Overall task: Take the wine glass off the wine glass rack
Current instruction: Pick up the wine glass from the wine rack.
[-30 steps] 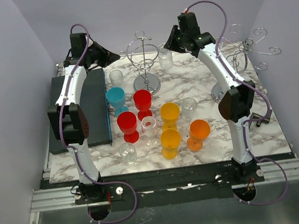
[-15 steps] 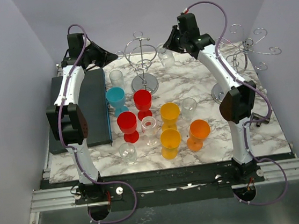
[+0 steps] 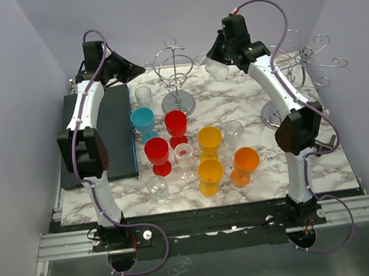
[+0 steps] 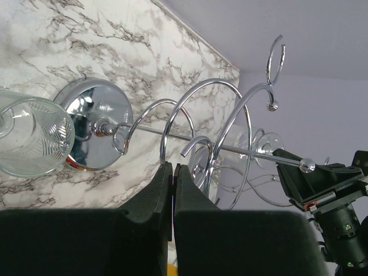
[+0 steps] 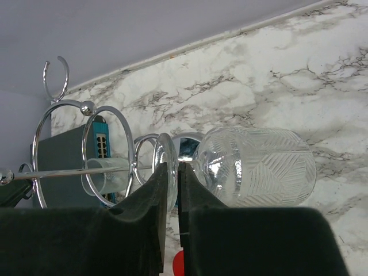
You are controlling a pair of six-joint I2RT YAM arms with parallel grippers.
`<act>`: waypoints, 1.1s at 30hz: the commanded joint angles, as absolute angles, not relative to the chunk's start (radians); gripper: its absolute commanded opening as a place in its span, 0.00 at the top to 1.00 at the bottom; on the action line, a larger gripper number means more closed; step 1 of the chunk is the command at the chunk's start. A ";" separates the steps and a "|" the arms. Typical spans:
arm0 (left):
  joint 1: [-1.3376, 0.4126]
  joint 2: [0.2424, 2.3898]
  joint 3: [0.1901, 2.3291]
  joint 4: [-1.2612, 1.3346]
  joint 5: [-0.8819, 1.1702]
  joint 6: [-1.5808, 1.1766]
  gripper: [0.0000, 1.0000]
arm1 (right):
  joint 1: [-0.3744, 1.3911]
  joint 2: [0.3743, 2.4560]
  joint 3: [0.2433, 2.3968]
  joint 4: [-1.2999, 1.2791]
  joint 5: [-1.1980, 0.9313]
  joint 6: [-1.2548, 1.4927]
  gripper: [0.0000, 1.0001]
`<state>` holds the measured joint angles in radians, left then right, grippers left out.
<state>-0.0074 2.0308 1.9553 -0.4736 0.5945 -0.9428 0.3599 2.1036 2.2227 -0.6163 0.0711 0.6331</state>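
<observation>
**Right gripper pinches the glass by its stem, hard by the rack**

From where I stand, the right gripper (image 5: 173, 170) has its two fingers drawn in tight on the stem of the clear wine glass (image 5: 259, 167). The glass lies on its side in that grip. Its patterned bowl sticks out on one side of the fingers, and its round foot is on the other, towards the rack. The foot sits right up against the wire loops of the wine glass rack (image 3: 179, 103), and I cannot tell whether it is clear of them or hooked in.

Seen from above, gripper and glass hang over the marble table (image 3: 253, 100), just beside the rack's upper arms.

The left gripper (image 4: 173, 172) is across the rack from the right one, fingers pressed together on a chrome curl of the rack. The rack's other chrome curls are just ahead of its tips. A ribbed clear glass (image 4: 31, 138) is off to one side of this gripper, near the rack's round base.
</observation>
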 commanded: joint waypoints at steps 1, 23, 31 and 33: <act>0.021 1.950 1.979 -0.418 0.592 -0.945 1.00 | 0.356 2.043 2.213 -0.593 0.115 0.645 0.99; 0.021 1.925 1.994 -0.408 0.597 -0.967 0.60 | 0.356 1.965 2.204 -0.591 0.105 0.670 0.99; 0.021 1.873 1.960 -0.409 0.556 -0.940 0.42 | 0.356 1.925 2.195 -0.606 0.100 0.674 0.99; 0.021 1.847 1.942 -0.409 0.541 -0.929 0.37 | 0.355 1.908 2.181 -0.603 0.091 0.678 0.99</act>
<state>0.0174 1.9289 1.9575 -0.4278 0.5869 -0.9596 0.3599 1.9877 2.1994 -0.6315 0.0849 0.6640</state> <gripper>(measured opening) 0.591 0.078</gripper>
